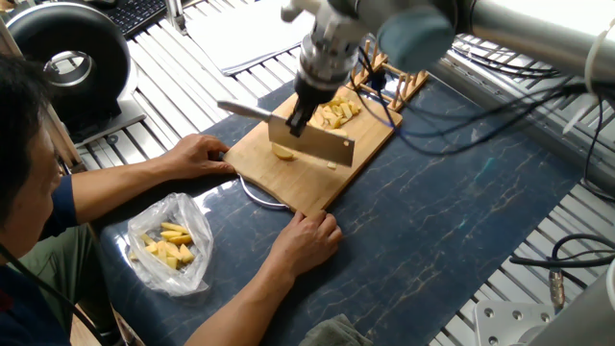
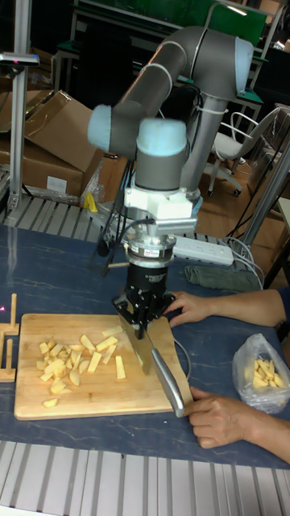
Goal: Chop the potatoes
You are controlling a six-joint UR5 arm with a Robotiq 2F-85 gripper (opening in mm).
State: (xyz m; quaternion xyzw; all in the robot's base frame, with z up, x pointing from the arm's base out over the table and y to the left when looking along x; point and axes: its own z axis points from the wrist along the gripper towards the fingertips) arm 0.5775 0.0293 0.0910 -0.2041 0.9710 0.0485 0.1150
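Claw (image 1: 300, 119) clamped on the spine of a cleaver (image 1: 309, 144), blade hanging just above a wooden cutting board (image 1: 360, 154), handle pointing toward the worktop's left edge in the fixed view. Same claw (image 2: 141, 314) seen from the other side in the tall fixed view, with the cleaver (image 2: 161, 367) edge-on and its handle reaching past the board's near right corner.

Potatoes (image 1: 336, 112) heaped on the far half of the cutting board, a loose pile of pale yellow chunks and slices. One larger piece (image 1: 282, 152) apart from the heap, lying just beside the blade on its handle side. A small bit (image 1: 332, 165) close to the board's right edge. In the tall fixed view, potatoes (image 2: 68, 363) spread over the left and middle of the cutting board (image 2: 32, 403), a single stick (image 2: 119, 368) nearest the blade.

Person's left hand (image 1: 200, 152) pressed against the board's left edge; right hand (image 1: 309, 235) at its near corner. Clear plastic bag (image 1: 171, 240) with more yellow pieces near the worktop's (image 1: 461, 221) front left corner, well apart from the board. Wooden rack (image 1: 408, 75) touching the board's far end.
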